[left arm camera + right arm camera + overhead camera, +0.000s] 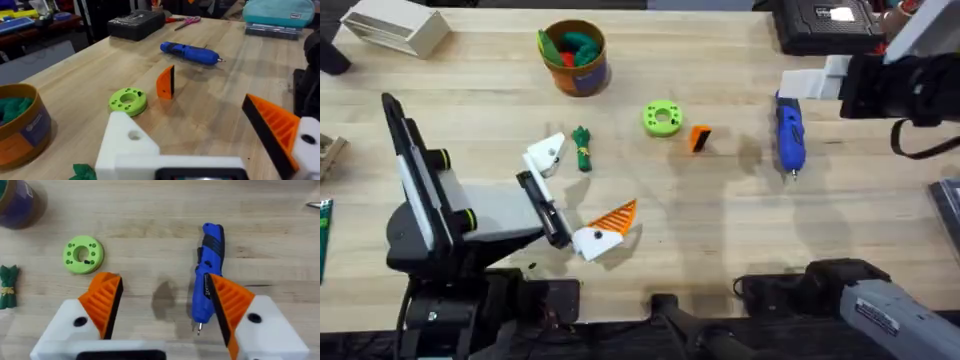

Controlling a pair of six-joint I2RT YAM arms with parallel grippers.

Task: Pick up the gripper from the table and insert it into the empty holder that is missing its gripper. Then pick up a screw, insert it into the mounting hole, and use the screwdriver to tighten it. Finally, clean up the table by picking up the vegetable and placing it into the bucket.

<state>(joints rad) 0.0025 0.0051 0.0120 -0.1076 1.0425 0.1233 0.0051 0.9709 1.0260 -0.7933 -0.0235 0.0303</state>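
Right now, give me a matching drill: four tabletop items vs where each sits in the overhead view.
Items:
1. screwdriver
2. bucket
3. vegetable
4. gripper

Places:
A. just right of the lime-green ring
B. far side of the table, toys inside
C. beside the left arm's bare white holder
D. right side, bit pointing toward the arms' bases

Pairs: 1-D, 2-B, 3-C, 4-A
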